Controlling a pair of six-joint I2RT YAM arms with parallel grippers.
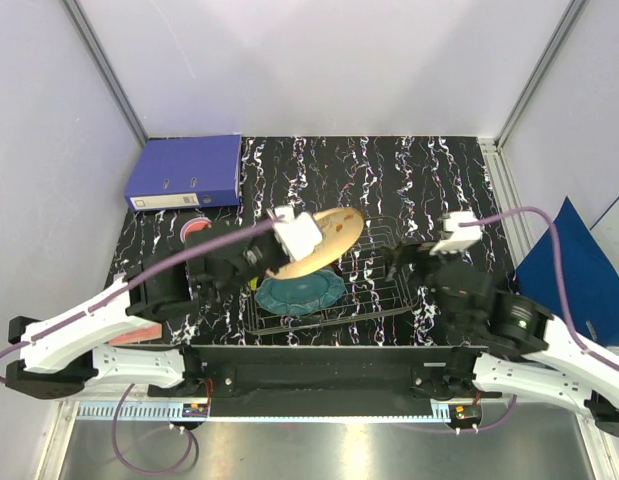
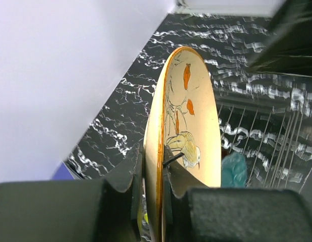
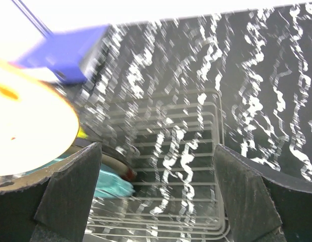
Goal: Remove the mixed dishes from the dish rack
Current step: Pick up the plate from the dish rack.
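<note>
Everything is sitting on the black marbled table point(image 1: 409, 170). At its near edge, between the arms, the dish rack point(image 1: 389, 290) is resting. Far left corner: blue binder point(image 1: 184, 172) is lying flat, well apart from the rack. In the rack's left part the teal plate point(image 1: 304, 293) is leaning on edge. Above it the cream plate point(image 1: 324, 240), with an orange rim and a bird painting, is hanging tilted. Clamping its rim is the left gripper point(image 2: 156, 166), one finger on each face. Over the rack's right part the right gripper point(image 3: 156, 189) is hovering, jaws spread wide, holding nothing.
</note>
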